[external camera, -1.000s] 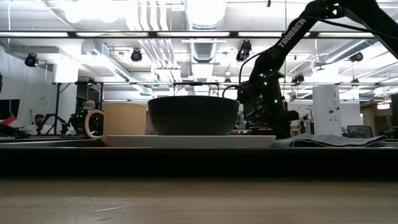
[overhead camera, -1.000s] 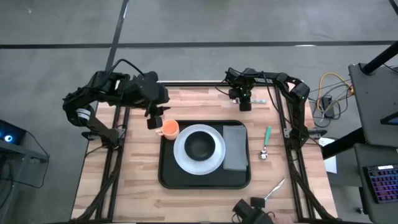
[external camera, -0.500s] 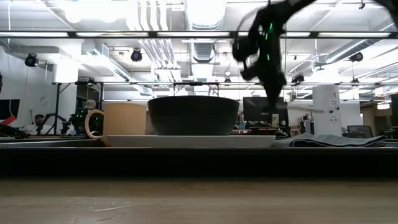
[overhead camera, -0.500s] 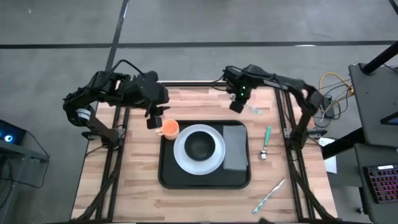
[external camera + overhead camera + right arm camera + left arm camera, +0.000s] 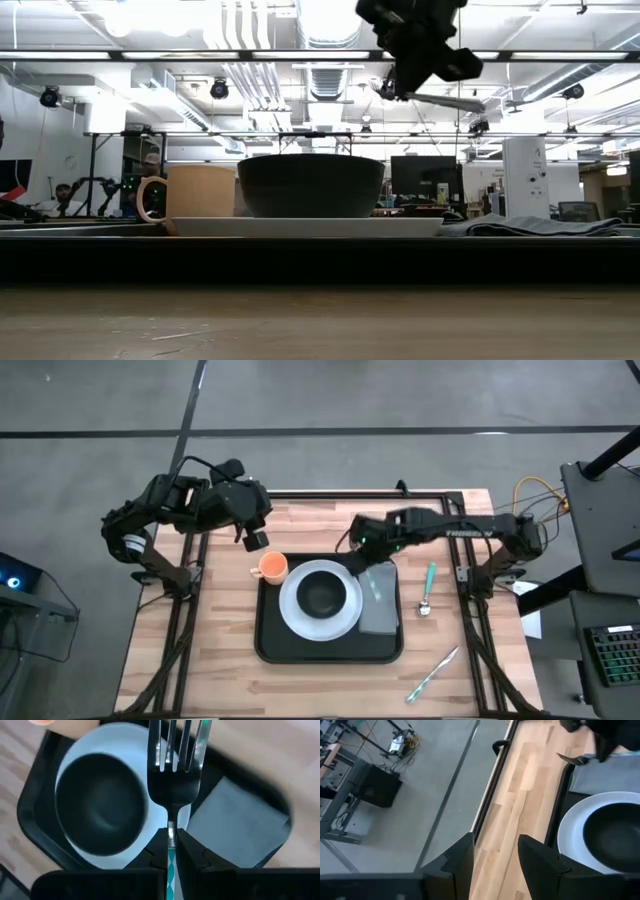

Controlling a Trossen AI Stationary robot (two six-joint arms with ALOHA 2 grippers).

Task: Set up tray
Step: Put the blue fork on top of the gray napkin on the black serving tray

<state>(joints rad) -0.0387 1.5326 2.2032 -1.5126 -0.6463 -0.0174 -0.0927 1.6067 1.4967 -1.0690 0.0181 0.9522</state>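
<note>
One wooden surface (image 5: 310,525) carries everything, with the two dark arms reaching in from the far corners. Tray (image 5: 330,650): black, rimmed, sits mid-surface, long side running left to right. On it: white plate (image 5: 320,600) toward the left half, dark bowl (image 5: 322,595) centred on the plate, grey cloth (image 5: 379,598) lying flat along the right side of the tray, just beside the plate. Orange mug (image 5: 271,566) stands at the tray's far left corner, touching or just inside the rim; cannot tell which.

Right gripper (image 5: 368,543) is stretched in over the far edge of the tray, above the gap between plate and cloth, well off the surface in the low view. Its fingers are closed on the teal handle of a fork (image 5: 172,750), tines pointing back toward the tray's far edge.

Left gripper (image 5: 254,540) hangs over the bare surface beyond the mug, fingers parted, nothing between them.

Right of the tray, on the surface: a teal-handled spoon (image 5: 427,588), and nearer the front corner another utensil (image 5: 433,673), type unclear.
</note>
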